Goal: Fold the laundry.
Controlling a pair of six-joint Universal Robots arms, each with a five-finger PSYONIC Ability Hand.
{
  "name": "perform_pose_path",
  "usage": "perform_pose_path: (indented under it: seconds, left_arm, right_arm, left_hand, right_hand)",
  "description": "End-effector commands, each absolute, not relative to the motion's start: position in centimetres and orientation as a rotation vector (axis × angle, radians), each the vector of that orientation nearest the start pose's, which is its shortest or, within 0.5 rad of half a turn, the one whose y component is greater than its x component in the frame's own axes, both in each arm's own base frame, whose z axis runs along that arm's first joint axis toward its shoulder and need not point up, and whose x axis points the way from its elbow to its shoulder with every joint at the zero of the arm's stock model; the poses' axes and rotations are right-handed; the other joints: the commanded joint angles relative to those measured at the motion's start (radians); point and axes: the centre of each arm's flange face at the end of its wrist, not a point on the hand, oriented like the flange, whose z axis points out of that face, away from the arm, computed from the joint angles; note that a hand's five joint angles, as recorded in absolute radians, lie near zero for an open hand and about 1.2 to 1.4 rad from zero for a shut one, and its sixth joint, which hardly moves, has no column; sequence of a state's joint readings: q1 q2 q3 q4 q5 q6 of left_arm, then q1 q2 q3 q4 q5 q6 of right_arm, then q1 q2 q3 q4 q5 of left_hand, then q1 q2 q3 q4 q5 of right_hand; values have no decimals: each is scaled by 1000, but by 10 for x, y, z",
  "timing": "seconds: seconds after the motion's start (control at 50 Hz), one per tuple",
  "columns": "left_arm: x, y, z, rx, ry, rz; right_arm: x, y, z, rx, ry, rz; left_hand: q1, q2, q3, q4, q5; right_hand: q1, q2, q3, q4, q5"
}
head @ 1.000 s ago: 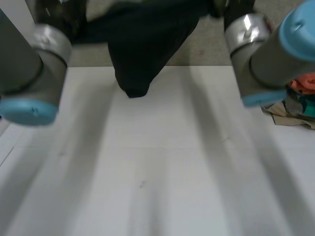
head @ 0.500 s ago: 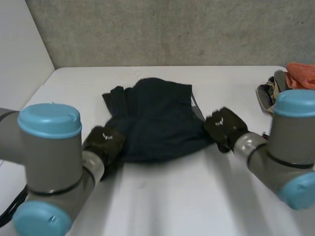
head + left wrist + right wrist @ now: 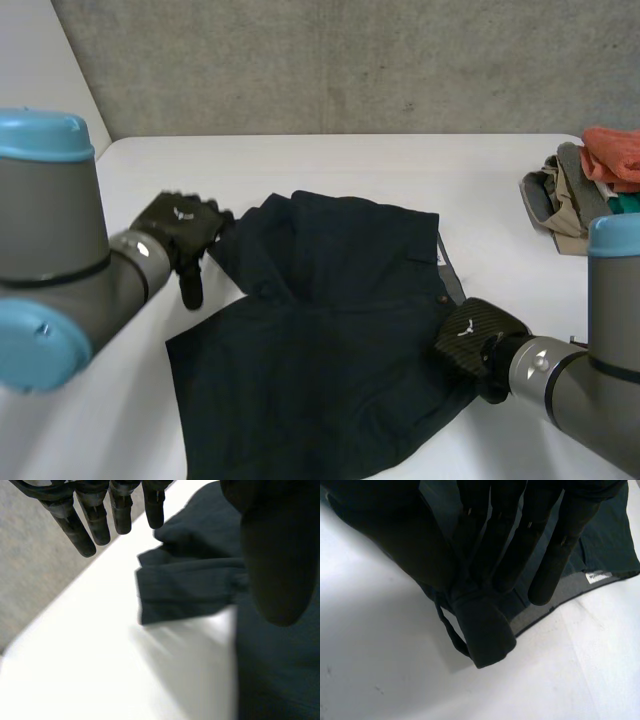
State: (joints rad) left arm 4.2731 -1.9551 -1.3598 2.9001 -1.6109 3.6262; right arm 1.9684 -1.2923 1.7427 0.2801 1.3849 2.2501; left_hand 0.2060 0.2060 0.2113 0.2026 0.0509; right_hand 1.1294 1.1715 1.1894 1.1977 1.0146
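Observation:
A dark navy garment [image 3: 320, 340] lies spread on the white table [image 3: 350, 165], its far left corner folded over. My left hand [image 3: 180, 232] hovers just beside that corner, open. In the left wrist view its fingers [image 3: 85, 527] are straight and apart from the thumb, with the folded corner of the garment [image 3: 190, 590] lying below them, untouched. My right hand [image 3: 475, 335] is at the garment's right edge, shut on it. The right wrist view shows a bunched fold of the cloth [image 3: 482, 632] pinched between the thumb and the fingers [image 3: 555, 555].
A pile of mixed clothes [image 3: 590, 185], orange, grey and tan, sits at the table's far right. A grey wall runs behind the table. Bare tabletop lies beyond the garment and to its left.
The garment hung in the air between both hands, then came down and spread flat on the table. My left hand has let go of its corner and opened; my right hand still holds its edge.

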Motion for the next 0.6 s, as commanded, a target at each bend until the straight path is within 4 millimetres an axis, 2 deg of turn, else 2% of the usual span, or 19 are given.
perform_pose_path:
  seconds: [0.02, 0.12, 0.26, 0.3, 0.32, 0.34, 0.38, 0.44, 0.5, 0.54, 0.6]
  left_arm:
    - [-281, -331, 189, 1353, 2180, -1734]
    - [-296, -366, 157, 1478, 2141, -1792]
    - [-308, -388, 129, 1563, 2071, -1781]
    - [-307, -391, 125, 1565, 2063, -1768]
    - [-306, -394, 121, 1565, 2065, -1748]
    - [-305, -395, 120, 1565, 2065, -1736]
    - [-304, -394, 122, 1552, 2071, -1702]
    - [-300, -394, 133, 1481, 2072, -1683]
    - [-291, -392, 148, 1327, 2079, -1624]
    - [-284, -385, 154, 1238, 2089, -1575]
    - [-283, -375, 156, 1211, 2097, -1538]
  right_arm:
    - [246, -186, 160, -1814, 2219, -1335]
    - [246, -189, 156, -1793, 2237, -1345]
    - [244, -187, 153, -1768, 2258, -1341]
    - [244, -188, 153, -1765, 2261, -1343]
    - [243, -188, 152, -1762, 2264, -1346]
    - [243, -188, 152, -1760, 2266, -1346]
    - [242, -189, 152, -1758, 2269, -1352]
    - [241, -191, 152, -1751, 2274, -1362]
    - [240, -194, 152, -1743, 2280, -1372]
    - [240, -194, 153, -1744, 2277, -1377]
    - [241, -194, 153, -1745, 2273, -1378]
  left_hand:
    - [116, 116, 111, 119, 96]
    - [204, 204, 199, 207, 185]
    - [225, 225, 219, 228, 205]
    - [309, 309, 304, 313, 290]
    - [537, 537, 531, 540, 517]
    - [693, 693, 688, 696, 673]
    - [1188, 1188, 1182, 1191, 1168]
    - [1190, 1190, 1185, 1194, 1171]
    - [1190, 1190, 1185, 1194, 1171]
    - [1190, 1190, 1185, 1194, 1171]
    - [1190, 1190, 1185, 1194, 1171]
  right_hand:
    - [267, 225, 207, 199, 207]
    - [267, 225, 207, 199, 207]
    - [267, 225, 207, 199, 207]
    - [267, 225, 207, 199, 207]
    - [267, 225, 207, 199, 207]
    - [267, 225, 207, 199, 207]
    - [267, 225, 207, 199, 207]
    - [267, 225, 207, 199, 207]
    - [267, 225, 207, 199, 207]
    - [267, 225, 207, 199, 207]
    - [267, 225, 207, 199, 207]
